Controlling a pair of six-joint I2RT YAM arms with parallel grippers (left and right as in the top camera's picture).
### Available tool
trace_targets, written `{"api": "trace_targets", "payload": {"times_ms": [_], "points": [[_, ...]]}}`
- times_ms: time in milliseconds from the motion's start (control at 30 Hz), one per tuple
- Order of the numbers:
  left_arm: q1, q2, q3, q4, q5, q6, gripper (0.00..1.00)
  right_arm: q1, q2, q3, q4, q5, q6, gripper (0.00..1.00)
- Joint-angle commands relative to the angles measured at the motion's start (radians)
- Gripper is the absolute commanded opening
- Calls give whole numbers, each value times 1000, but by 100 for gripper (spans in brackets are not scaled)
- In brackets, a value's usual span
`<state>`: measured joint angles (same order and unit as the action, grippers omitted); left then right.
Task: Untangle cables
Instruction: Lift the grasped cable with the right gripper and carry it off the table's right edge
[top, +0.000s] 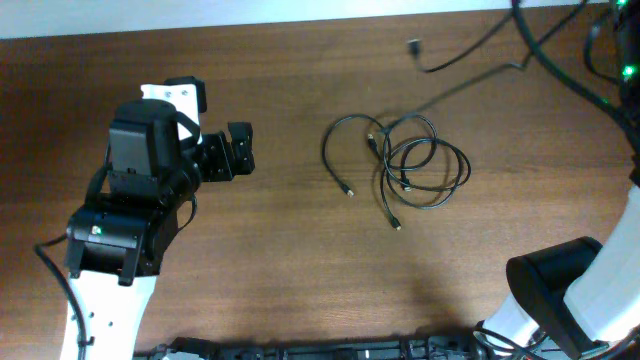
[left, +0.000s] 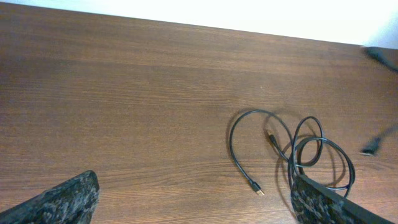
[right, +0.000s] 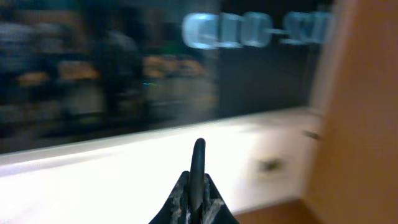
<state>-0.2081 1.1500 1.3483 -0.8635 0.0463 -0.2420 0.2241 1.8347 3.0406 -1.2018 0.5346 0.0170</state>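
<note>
Some cables (top: 400, 165) lie in a small loopy heap on the brown surface (top: 300, 260), a bit right of the middle. The left end effector (top: 243, 150) points to the left of them. Its two fingers (left: 62, 202) are spread wide apart and hold nothing. In the left wrist view, the cables (left: 292, 149) are in front of it and a little to the right, well apart from the fingers. The heap is wider from side to side than it is deep. One thin end with a small plug (left: 257, 190) sticks out on the near side.

The right end effector (right: 198, 180) looks closed, with a cable in it. Its view is blurry and faces away from the surface. I think the left arm is the one placed to reach the heap.
</note>
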Motion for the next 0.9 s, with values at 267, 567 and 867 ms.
{"api": "trace_targets", "payload": {"times_ms": [267,567,867], "points": [[6,2,12,5,-10,16,99,-284,59,-23,-113,389,79,4],[6,2,12,5,-10,16,99,-626,120,-170,-238,261,313,4],[6,2,12,5,-10,16,99,-990,121,-466,-239,-40,557,4]]}}
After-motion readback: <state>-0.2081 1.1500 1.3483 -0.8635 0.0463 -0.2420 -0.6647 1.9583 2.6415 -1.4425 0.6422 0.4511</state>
